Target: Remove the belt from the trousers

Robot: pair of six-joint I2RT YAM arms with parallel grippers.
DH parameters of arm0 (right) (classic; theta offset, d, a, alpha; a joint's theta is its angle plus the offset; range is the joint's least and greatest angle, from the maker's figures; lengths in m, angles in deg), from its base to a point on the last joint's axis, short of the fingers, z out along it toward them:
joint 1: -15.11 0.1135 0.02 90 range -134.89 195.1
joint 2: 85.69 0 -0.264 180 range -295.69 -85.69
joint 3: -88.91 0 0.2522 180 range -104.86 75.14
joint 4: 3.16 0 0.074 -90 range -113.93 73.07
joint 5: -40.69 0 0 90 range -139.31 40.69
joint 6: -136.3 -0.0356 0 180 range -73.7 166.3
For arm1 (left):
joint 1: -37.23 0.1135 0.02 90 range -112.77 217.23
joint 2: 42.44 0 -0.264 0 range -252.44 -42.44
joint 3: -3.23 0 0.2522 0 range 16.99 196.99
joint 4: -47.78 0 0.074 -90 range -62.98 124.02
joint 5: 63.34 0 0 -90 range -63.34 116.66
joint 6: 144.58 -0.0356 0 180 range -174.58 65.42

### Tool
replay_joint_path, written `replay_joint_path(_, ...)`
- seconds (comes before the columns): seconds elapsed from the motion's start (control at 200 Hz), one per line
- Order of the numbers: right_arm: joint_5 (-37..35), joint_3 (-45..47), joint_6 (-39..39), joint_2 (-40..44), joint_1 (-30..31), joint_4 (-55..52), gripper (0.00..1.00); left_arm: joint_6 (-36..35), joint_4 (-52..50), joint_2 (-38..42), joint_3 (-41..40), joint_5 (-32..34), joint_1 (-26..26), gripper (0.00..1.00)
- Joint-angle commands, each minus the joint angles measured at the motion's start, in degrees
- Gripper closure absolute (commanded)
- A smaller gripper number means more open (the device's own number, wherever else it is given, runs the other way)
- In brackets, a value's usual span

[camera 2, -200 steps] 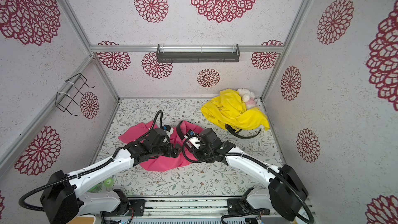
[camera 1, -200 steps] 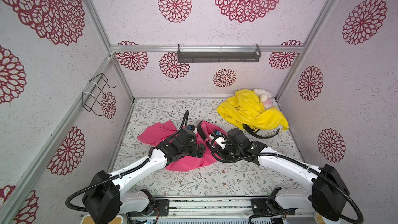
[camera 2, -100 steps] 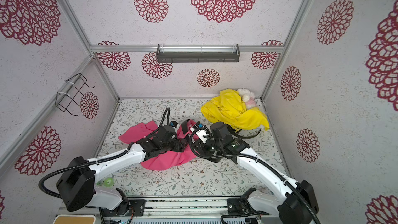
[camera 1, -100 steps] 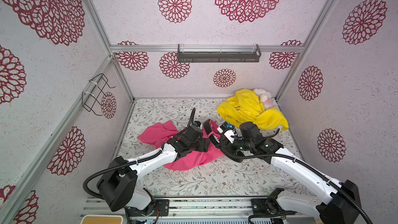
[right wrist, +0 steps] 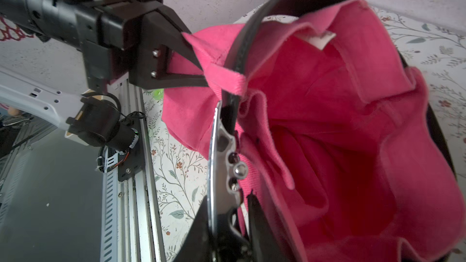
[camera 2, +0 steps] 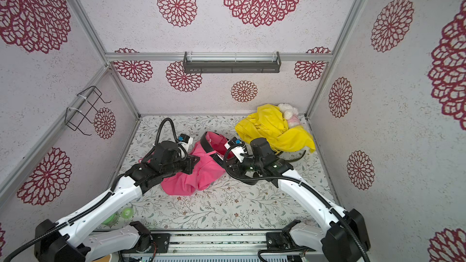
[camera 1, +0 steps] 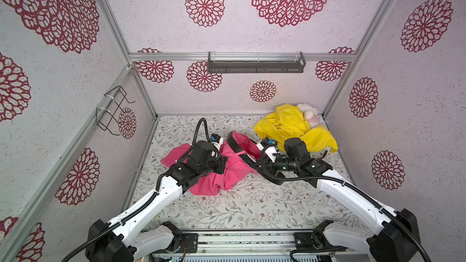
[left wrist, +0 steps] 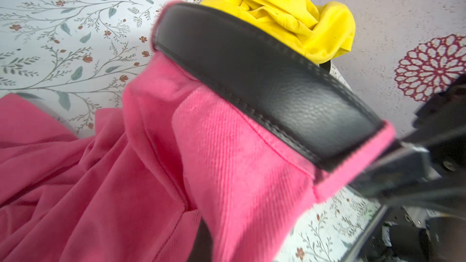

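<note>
Pink trousers [camera 1: 227, 170] lie crumpled mid-table, their waistband raised and open in both top views. A black belt [camera 1: 233, 144] runs through the waistband loops, shown close up in the left wrist view [left wrist: 264, 76]. My left gripper [right wrist: 203, 75] is shut on a fold of trouser fabric just beside a belt loop; in its own wrist view pink cloth [left wrist: 126, 185] hides most of its fingers. My right gripper [right wrist: 227, 207] is shut on the belt's silver buckle [right wrist: 222, 162], holding it up at the waistband's near right side [camera 1: 254, 165].
A yellow cloth [camera 1: 292, 129] with a white plush toy [camera 1: 307, 112] sits at the back right, with a black strap [camera 2: 297, 157] curving out beside it. A wire rack [camera 1: 111, 112] hangs on the left wall, a grey shelf [camera 1: 256, 65] on the back wall. Green items [camera 2: 126, 212] lie front left.
My left gripper has gone from open to shut on the trouser fabric. Both arms moved toward the back of the table, the right one carrying the buckle upward, and the waistband has risen.
</note>
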Motion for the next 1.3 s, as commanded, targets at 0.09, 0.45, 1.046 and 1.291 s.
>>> replay_joint_path(0.09,-10.07,0.39,-3.95,-4.9,-1.94,-0.93,0.55,2.88,-12.44,-3.11,6.96,1.35,1.84,1.0)
replay_joint_path(0.45,-46.58,1.63,-0.65,4.25,15.76,1.19,0.02,6.11,-17.85,-9.93,16.47,-0.74,-0.77,1.0)
replay_joint_path(1.046,-75.06,-0.97,6.89,-8.97,29.08,13.16,0.03,7.74,-18.65,-7.33,18.93,-2.21,-1.92,1.0)
replay_joint_path(1.291,-80.01,-0.35,11.71,-13.92,29.08,19.77,0.02,8.44,-17.89,-6.37,18.83,-3.21,-1.99,1.0)
